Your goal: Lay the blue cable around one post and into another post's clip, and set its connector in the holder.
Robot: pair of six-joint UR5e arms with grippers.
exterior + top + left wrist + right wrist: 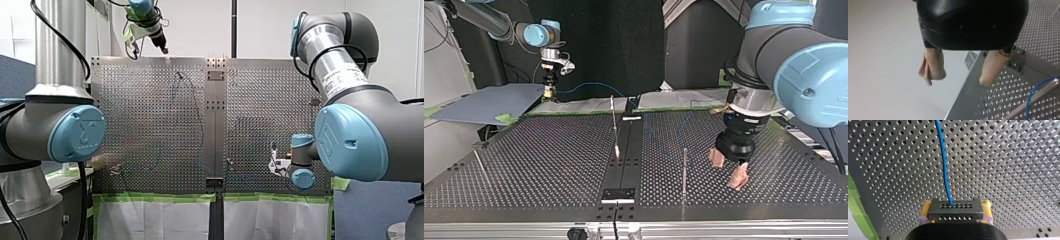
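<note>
My right gripper [956,208] is clenched on the cable's connector [956,213], a small grey block with two rows of holes. Its yellow pads [986,206] press on the block's two sides. The blue cable [944,165] leaves the top face of the connector and runs straight ahead of the gripper, over the perforated table [1010,170]. A strip of green tape [854,207] lines the table's edge off to one side of the gripper.

In the top view, this gripper stands upright at the far edge of the table. The cable arcs away from it toward the table's middle.

My left gripper [961,73] is released. Its two beige-padded fingers [933,65] hang well apart from a black body, with nothing between them. One finger hangs past the table's edge and the other hangs over the perforated surface. Ahead of that finger and off to the side, a metal post [1040,93] stands, and a loop of the blue cable curves around it.

In the top view, the left gripper hovers just above the table without touching it, and a thin upright post [684,170] stands near beside it.
</note>
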